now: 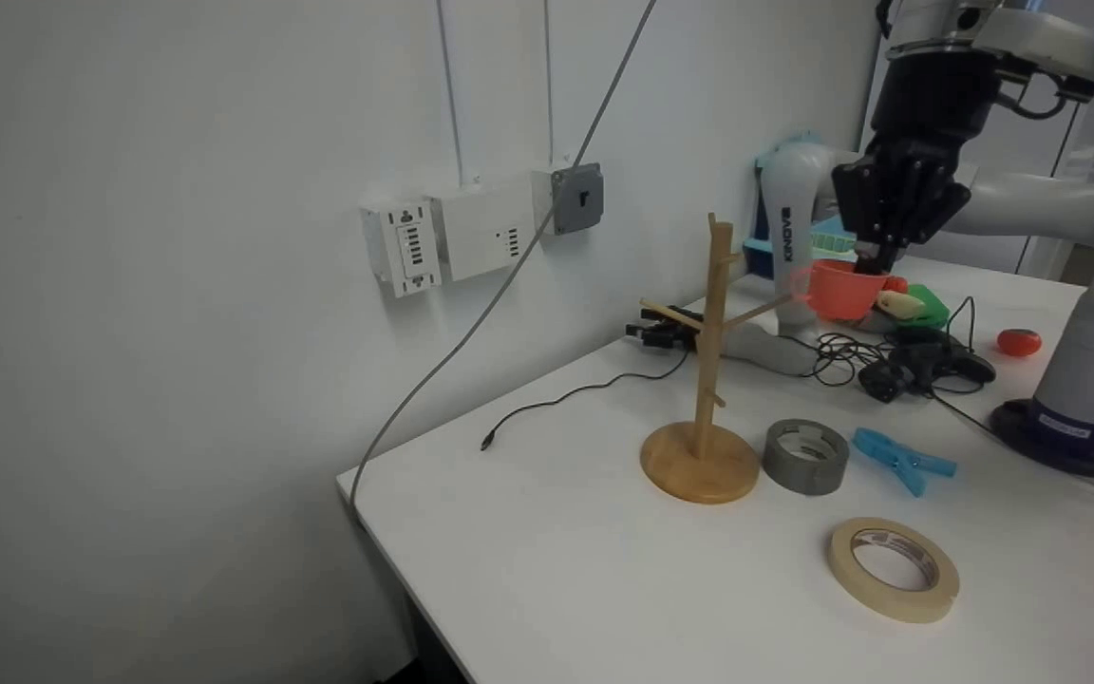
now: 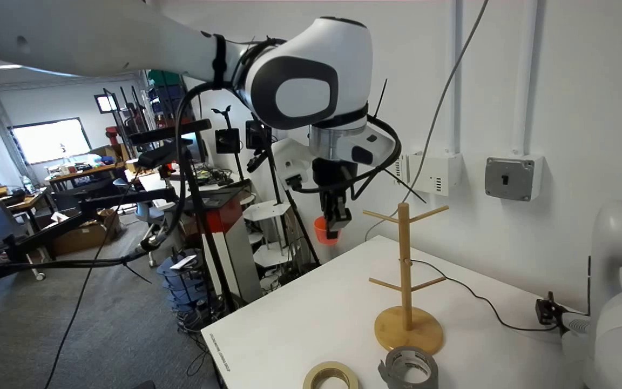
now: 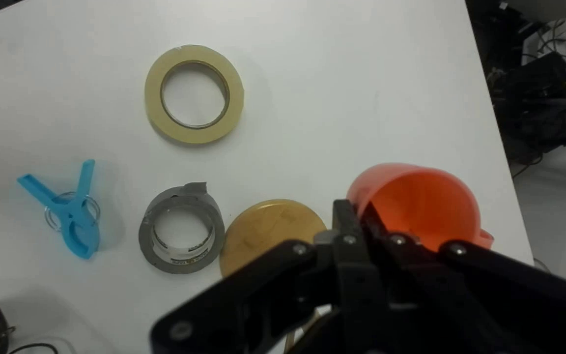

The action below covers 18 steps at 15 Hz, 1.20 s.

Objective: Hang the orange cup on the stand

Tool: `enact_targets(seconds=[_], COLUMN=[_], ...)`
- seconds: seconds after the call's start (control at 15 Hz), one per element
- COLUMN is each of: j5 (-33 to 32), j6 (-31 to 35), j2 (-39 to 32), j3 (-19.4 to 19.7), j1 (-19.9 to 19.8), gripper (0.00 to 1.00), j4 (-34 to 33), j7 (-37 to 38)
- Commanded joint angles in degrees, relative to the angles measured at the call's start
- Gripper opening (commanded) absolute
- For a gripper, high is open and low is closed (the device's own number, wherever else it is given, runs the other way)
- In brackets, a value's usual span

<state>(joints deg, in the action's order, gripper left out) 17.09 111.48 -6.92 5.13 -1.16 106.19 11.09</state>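
Observation:
The orange cup (image 1: 841,290) hangs in the air, gripped at its rim by my gripper (image 1: 875,258). In the wrist view my gripper (image 3: 359,209) has one finger inside the cup (image 3: 428,196) and one outside. The cup's mouth faces up, and its handle is at lower right there. The stand (image 1: 710,361) is upright on the table. In an exterior view the cup (image 2: 321,231) is left of the stand (image 2: 406,259) and apart from its pegs. In an exterior view the handle overlaps a peg tip; contact cannot be told. In the wrist view the stand's base (image 3: 268,226) is partly hidden by the gripper.
A grey tape roll (image 1: 799,477) lies close beside the stand's base. A blue clamp (image 1: 898,461) and a tan tape ring (image 1: 898,603) lie nearby. Another white arm (image 1: 784,209), cables and a red tomato (image 1: 1019,342) are further back. The wall runs behind the table.

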Motion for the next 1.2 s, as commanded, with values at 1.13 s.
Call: enact_targets(seconds=[1.13], j5=[2.4], j6=[-0.5], j2=[-4.1], j3=[-0.6], j1=[-1.5], gripper=[0.01], j4=[-6.7], j7=[3.6])
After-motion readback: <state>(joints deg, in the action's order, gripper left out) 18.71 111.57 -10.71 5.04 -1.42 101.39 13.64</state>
